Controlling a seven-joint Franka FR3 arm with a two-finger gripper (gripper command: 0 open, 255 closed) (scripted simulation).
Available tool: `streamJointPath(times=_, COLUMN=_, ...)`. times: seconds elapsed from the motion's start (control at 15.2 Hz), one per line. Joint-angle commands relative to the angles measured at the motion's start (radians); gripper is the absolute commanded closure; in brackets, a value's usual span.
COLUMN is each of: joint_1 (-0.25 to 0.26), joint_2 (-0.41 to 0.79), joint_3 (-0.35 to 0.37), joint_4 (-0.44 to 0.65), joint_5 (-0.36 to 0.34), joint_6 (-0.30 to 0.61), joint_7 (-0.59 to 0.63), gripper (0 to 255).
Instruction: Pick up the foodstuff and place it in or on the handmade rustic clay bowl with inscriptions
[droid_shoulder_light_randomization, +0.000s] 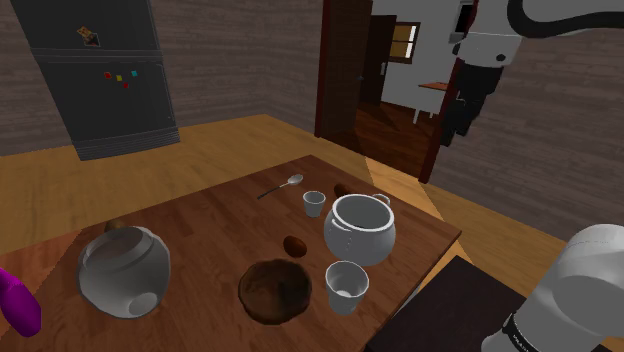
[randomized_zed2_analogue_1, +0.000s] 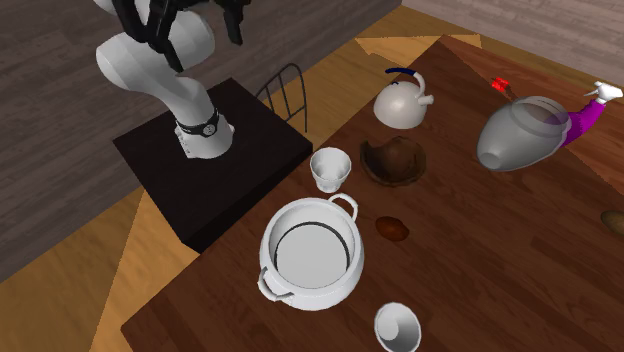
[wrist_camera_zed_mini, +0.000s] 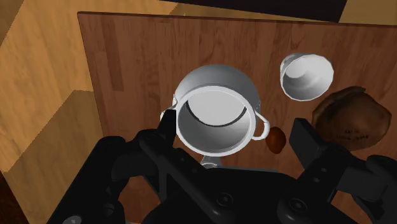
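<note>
On the table (droid_shoulder_light_randomization: 200, 215) you see the brown clay bowl (droid_shoulder_light_randomization: 275, 291) near the edge on the stand's side. The small brown foodstuff (droid_shoulder_light_randomization: 294, 244) lies just inward of it, not touching, beside the white pot (droid_shoulder_light_randomization: 360, 228). The gripper (wrist_camera_zed_mini: 238, 130) hangs high up, its fingers wide apart and holding nothing.

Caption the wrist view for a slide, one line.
Open gripper over the table: white pot, cup, brown bowl, and a small brown food item beside the pot.
</note>
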Motion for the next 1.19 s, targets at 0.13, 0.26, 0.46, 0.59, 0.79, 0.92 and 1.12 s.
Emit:
streamJointPath(times=0.13, joint_1=0.009, joint_2=0.046, joint_3=0.002, joint_4=-0.021, joint_5=0.005, joint_6=0.058, joint_7=-0.008, gripper=0)
streamJointPath(times=0.26, joint_1=0.017, joint_2=0.096, joint_3=0.005, joint_4=-0.036, joint_5=0.011, joint_6=0.116, joint_7=-0.016, gripper=0)
streamJointPath(times=0.46, joint_1=0.03, joint_2=0.178, joint_3=0.01, joint_4=-0.051, joint_5=0.019, joint_6=0.2, joint_7=-0.029, gripper=0)
streamJointPath(times=0.59, joint_1=0.038, joint_2=0.237, joint_3=0.014, joint_4=-0.055, joint_5=0.024, joint_6=0.254, joint_7=-0.038, gripper=0)
streamJointPath(times=0.79, joint_1=0.051, joint_2=0.331, joint_3=0.02, joint_4=-0.051, joint_5=0.031, joint_6=0.332, joint_7=-0.051, gripper=0)
streamJointPath(times=0.92, joint_1=0.059, joint_2=0.397, joint_3=0.025, joint_4=-0.043, joint_5=0.035, joint_6=0.381, joint_7=-0.059, gripper=0)
streamJointPath(times=1.12, joint_1=0.07, joint_2=0.5, joint_3=0.034, joint_4=-0.021, joint_5=0.04, joint_6=0.45, joint_7=-0.072, gripper=0)
